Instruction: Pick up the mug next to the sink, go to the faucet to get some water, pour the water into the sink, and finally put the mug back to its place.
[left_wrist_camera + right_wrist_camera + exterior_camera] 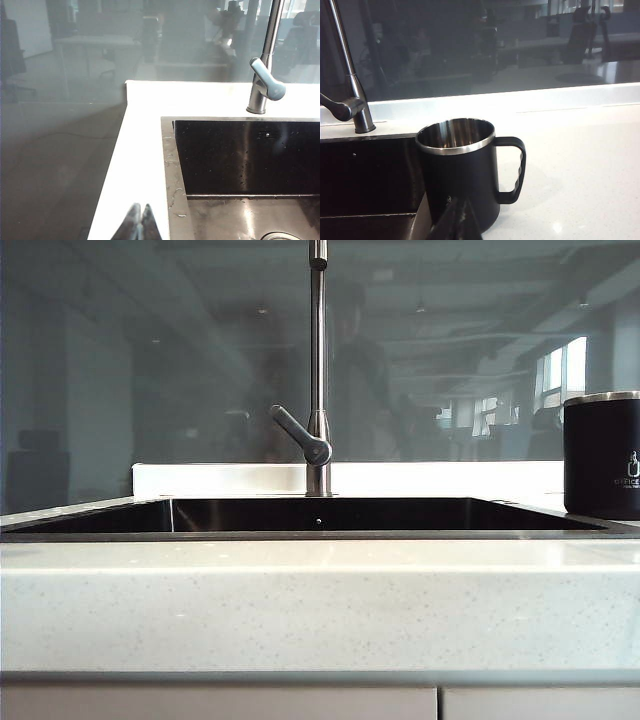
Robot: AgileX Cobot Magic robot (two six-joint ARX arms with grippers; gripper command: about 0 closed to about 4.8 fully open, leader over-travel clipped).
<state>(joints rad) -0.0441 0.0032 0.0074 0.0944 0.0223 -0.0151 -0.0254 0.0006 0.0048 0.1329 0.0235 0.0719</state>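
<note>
Right gripper (pixel 460 220), fingers closed and empty, hovers just before the mug (pixel 462 167) (upright, steel-lined) on the counter (pixel 580 165) beside the sink (pixel 240 160). Left gripper (pixel 140 225), also closed, hangs over the sink's opposite edge; faucet (pixel 318 370) stands beyond.

Left gripper (pixel 139 223) and right gripper (pixel 457 220) both have fingers pressed together, holding nothing.

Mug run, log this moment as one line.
mug: upright on counter right of sink | left gripper: shut, empty | right gripper: shut, before mug
</note>
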